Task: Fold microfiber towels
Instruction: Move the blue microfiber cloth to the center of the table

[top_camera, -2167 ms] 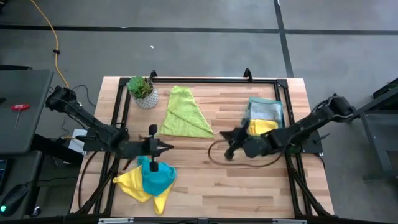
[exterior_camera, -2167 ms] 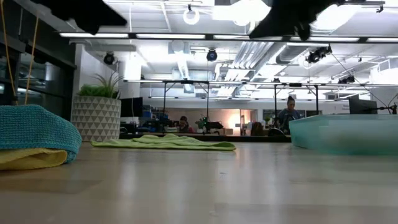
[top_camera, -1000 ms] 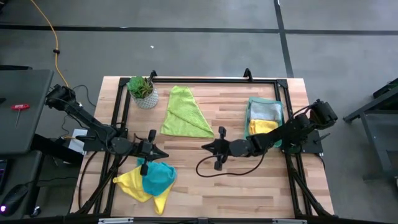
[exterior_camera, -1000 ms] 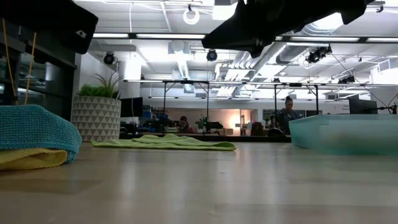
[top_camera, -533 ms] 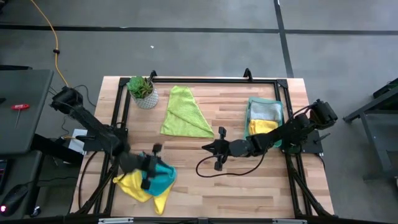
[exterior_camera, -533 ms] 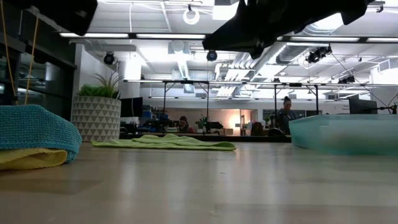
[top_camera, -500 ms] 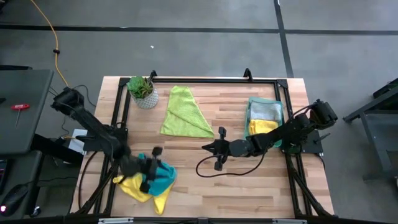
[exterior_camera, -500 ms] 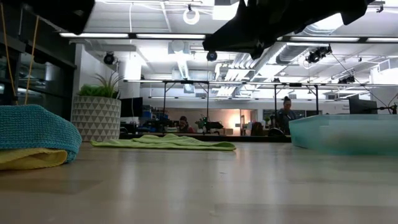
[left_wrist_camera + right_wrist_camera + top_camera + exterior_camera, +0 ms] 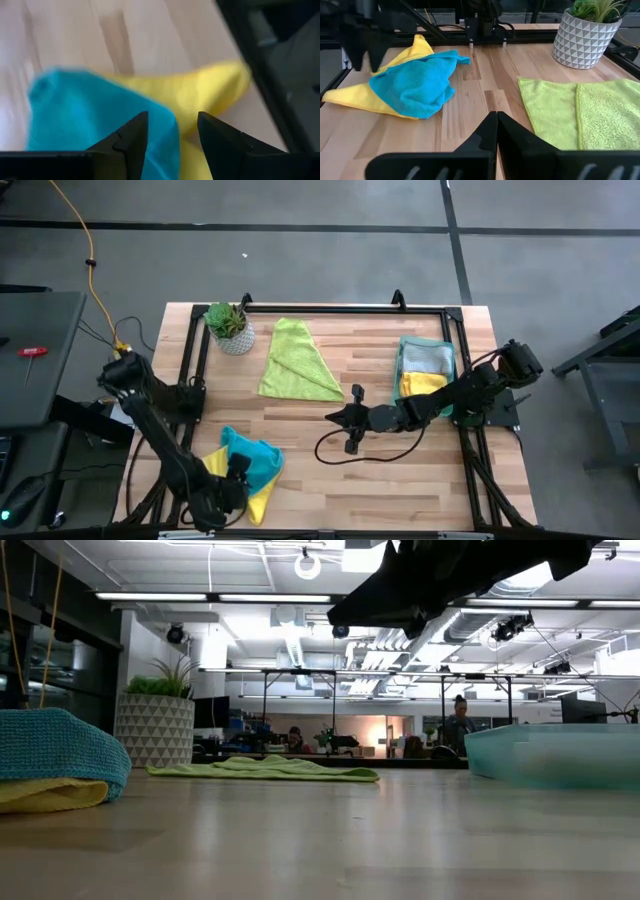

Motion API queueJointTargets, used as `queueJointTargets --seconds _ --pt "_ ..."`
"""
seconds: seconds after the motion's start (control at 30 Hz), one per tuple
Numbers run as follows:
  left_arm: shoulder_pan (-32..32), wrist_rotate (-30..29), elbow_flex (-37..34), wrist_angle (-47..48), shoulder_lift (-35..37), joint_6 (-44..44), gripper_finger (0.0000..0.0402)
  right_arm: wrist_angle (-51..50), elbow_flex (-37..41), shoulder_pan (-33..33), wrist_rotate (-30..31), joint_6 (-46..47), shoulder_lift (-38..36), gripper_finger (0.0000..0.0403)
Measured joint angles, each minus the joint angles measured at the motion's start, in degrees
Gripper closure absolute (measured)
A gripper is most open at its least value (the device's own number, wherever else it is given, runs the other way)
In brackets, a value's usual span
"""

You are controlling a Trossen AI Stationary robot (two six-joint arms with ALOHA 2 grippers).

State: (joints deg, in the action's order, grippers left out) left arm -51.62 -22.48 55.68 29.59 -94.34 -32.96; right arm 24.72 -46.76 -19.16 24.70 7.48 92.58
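Observation:
A teal blue towel (image 9: 254, 460) lies crumpled on a yellow towel (image 9: 257, 505) near the table's front left; both also show in the right wrist view, the teal one (image 9: 415, 80) on the yellow one (image 9: 350, 95). My left gripper (image 9: 237, 475) hangs open just above this heap, its fingers (image 9: 131, 140) over the teal towel's edge (image 9: 165, 125) and the yellow cloth (image 9: 200, 90); whether they touch it I cannot tell. A lime green towel (image 9: 297, 360) lies flat at the far middle. My right gripper (image 9: 335, 418) hovers shut over the table's middle.
A potted plant (image 9: 228, 326) stands at the far left corner. A translucent green tray (image 9: 445, 358) at the right holds a folded grey towel (image 9: 424, 356) and a yellow one (image 9: 422, 384). A black cable (image 9: 345, 452) loops under the right arm. Bare wood lies between the grippers.
My left gripper has swung from beside the heap toward the table's near edge and down, and now hangs over the teal and yellow towels. The towels lie as before. My right arm has shifted and come down a little.

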Motion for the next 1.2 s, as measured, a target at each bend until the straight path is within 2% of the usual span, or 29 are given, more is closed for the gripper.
queueJointTargets --seconds 0.27,0.4,0.57,0.87,1.2 --pt "-0.59 -3.08 -0.51 8.92 -2.33 -8.95 0.0238 -0.36 0.0 0.0 -0.14 0.01 0.0 0.0403" --pt "-0.52 -0.1 -0.9 8.75 -2.28 -11.3 0.0238 -0.54 0.0 0.0 -0.14 0.03 0.0 0.0403" --pt "-0.52 4.17 -0.94 5.46 -2.28 -11.35 0.0238 -0.56 0.0 0.0 -0.12 0.0 0.0 0.0403" --pt "-0.41 0.97 -0.97 4.74 -2.26 -9.43 0.0238 -0.56 0.0 0.0 -0.1 0.02 0.0 0.0403" --pt "-0.43 1.3 -1.01 0.72 -2.21 -6.79 0.0238 -0.95 0.0 0.0 0.12 0.0 0.0 0.0403"
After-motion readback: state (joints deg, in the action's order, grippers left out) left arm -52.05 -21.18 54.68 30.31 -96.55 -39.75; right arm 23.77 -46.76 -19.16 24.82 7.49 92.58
